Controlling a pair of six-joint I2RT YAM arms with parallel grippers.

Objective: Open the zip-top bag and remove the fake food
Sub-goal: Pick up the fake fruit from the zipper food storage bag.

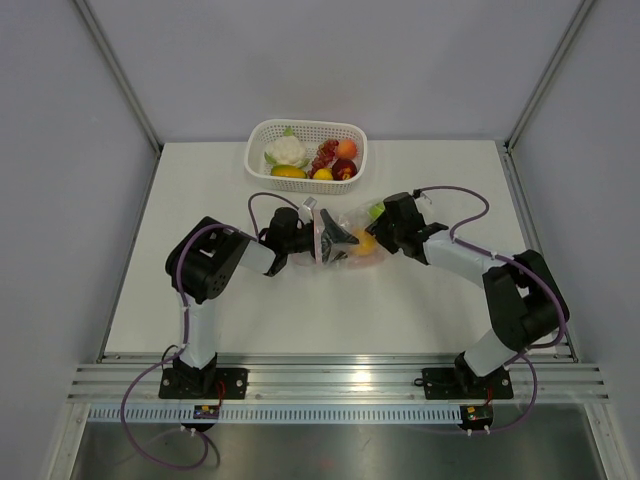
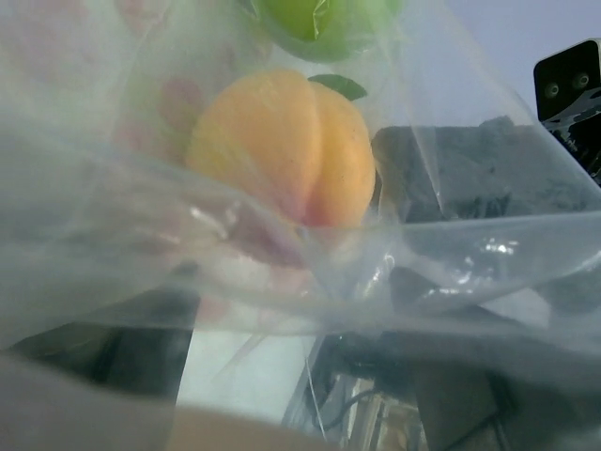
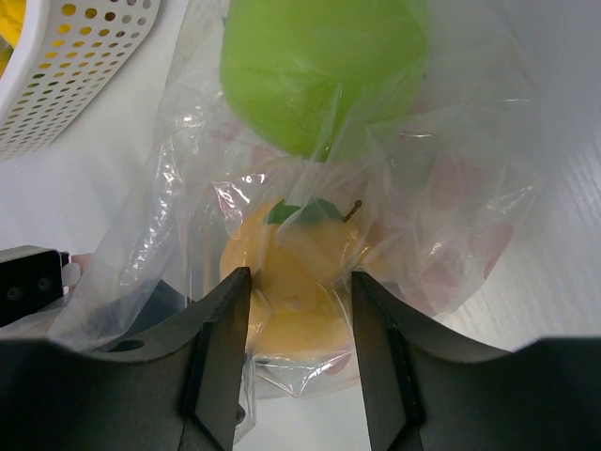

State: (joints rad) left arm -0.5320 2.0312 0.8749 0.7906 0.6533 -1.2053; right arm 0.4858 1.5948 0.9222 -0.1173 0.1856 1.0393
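The clear zip-top bag (image 1: pixel 345 232) lies crumpled at mid-table between both grippers. Inside it are two pieces of fake food, a peach (image 1: pixel 362 243) and a green apple (image 1: pixel 376 211). My left gripper (image 1: pixel 333 240) is pushed into the bag's left end with its jaws wide. In the left wrist view plastic (image 2: pixel 451 254) drapes over the lens, with the peach (image 2: pixel 282 141) and the apple (image 2: pixel 319 23) beyond. My right gripper (image 3: pixel 300 275) straddles the near end of the peach (image 3: pixel 296 310) through the plastic, jaws half closed, fingers (image 3: pixel 230 329) right beside it. The apple (image 3: pixel 319 66) lies further on.
A white perforated basket (image 1: pixel 262 135) stands at the table's back. It holds a cauliflower (image 1: pixel 288 150) and several small fruits. Its corner (image 3: pixel 56 103) shows in the right wrist view, close to the bag. Grey walls enclose the table on three sides.
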